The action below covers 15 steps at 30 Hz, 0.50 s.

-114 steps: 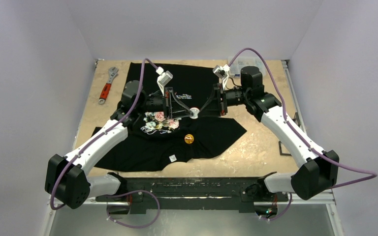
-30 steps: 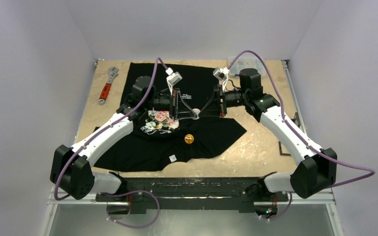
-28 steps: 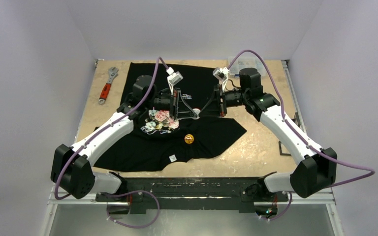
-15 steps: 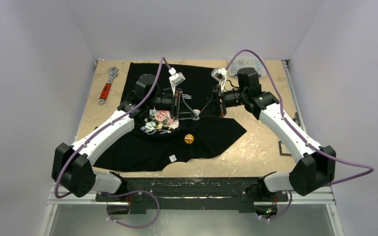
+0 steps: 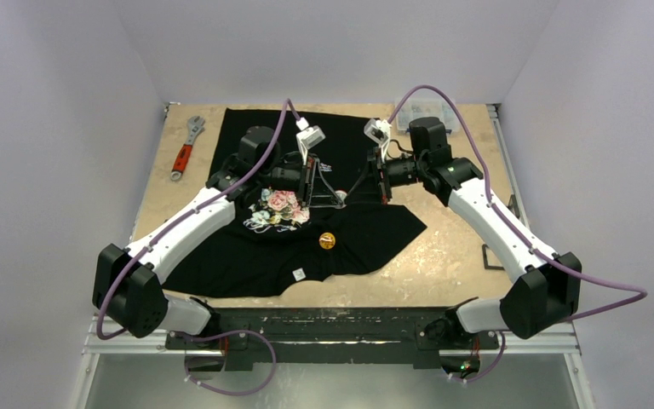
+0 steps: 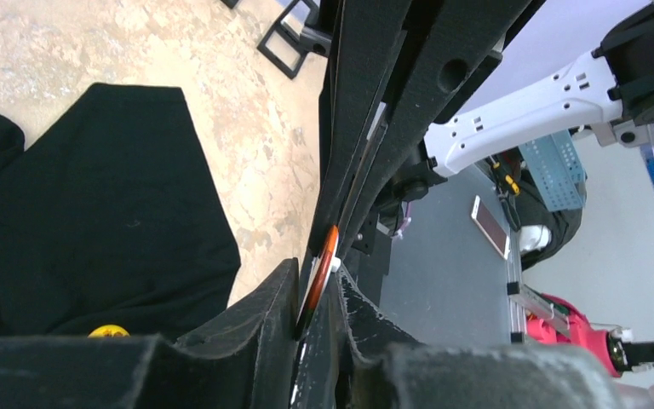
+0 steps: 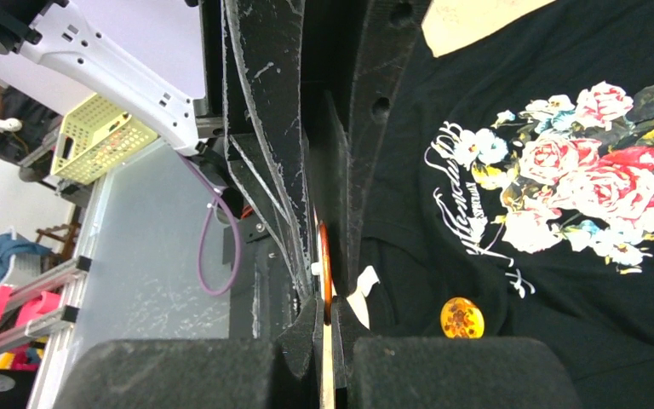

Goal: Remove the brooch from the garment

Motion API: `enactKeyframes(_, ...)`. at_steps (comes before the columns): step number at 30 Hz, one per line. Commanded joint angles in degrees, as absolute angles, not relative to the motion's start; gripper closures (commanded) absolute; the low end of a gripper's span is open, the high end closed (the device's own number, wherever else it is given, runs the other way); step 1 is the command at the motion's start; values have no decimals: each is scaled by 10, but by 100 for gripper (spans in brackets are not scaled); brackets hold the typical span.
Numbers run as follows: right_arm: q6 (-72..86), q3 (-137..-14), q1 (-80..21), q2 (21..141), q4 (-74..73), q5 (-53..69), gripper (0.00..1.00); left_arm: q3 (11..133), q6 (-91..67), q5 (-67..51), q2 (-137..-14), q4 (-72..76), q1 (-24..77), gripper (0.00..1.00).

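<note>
Brooch [image 7: 324, 256] seemingly clamped in right tool [image 7: 327, 319].

My table [image 5: 443, 247] is pale, mottled board; the black T-shirt [image 5: 247, 260] lies spread across it (rumpled), a red-handled wrench [image 5: 186, 146] toward its far-left corner.

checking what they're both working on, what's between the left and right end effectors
A thin orange-rimmed disc, edge-on, sits between the left end effector and the right end effector, where their tips meet. Both wrist views show it.
</note>
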State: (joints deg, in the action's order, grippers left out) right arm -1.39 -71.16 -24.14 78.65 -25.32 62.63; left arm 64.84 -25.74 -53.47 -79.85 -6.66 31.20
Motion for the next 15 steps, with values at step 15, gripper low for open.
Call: enactKeyframes(15, -93, -748, -257, 768, -277, 629, 100, 661, -3, -556, -694, -156, 261, 55)
